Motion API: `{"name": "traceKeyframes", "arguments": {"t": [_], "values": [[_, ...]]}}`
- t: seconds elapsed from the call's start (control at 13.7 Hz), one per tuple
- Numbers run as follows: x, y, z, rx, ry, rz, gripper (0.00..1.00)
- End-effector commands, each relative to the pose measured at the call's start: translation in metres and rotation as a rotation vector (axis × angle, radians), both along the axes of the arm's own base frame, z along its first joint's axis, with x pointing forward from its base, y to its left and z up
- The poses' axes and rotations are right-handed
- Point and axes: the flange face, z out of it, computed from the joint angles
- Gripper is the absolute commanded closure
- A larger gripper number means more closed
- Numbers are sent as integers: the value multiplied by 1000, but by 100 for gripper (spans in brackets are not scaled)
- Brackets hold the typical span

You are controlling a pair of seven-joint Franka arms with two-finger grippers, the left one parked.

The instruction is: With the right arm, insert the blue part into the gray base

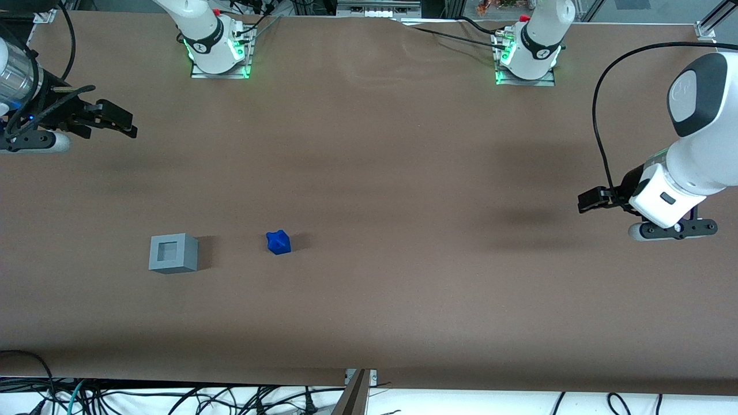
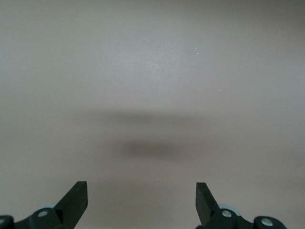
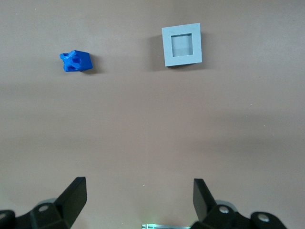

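Note:
The blue part (image 1: 278, 242) lies on the brown table, tilted on an edge. The gray base (image 1: 173, 253) stands upright beside it, toward the working arm's end, with its square recess facing up and empty. They are apart by about two base widths. The right arm's gripper (image 1: 128, 122) hangs above the table, farther from the front camera than both and well apart from them. It is open and empty. In the right wrist view the gripper (image 3: 138, 183) is wide open over bare table, with the blue part (image 3: 76, 61) and the gray base (image 3: 181, 44) ahead of it.
The brown table (image 1: 403, 173) carries two arm bases with green lights (image 1: 218, 55) (image 1: 526, 60) at its edge farthest from the front camera. Cables hang along the near edge (image 1: 173, 397). A metal bracket (image 1: 357, 389) sits at the near edge's middle.

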Motion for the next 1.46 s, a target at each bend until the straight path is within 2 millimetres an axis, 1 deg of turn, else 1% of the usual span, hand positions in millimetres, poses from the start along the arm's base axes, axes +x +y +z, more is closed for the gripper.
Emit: {"name": "traceKeyframes", "arguments": {"t": [0.0, 0.73, 0.95, 1.39], "values": [[-2, -3, 6, -35, -14, 12, 1], [-2, -3, 7, -47, -12, 17, 1], [-7, -4, 9, -50, 8, 17, 1], [-6, 0, 12, -49, -6, 24, 1]]}}
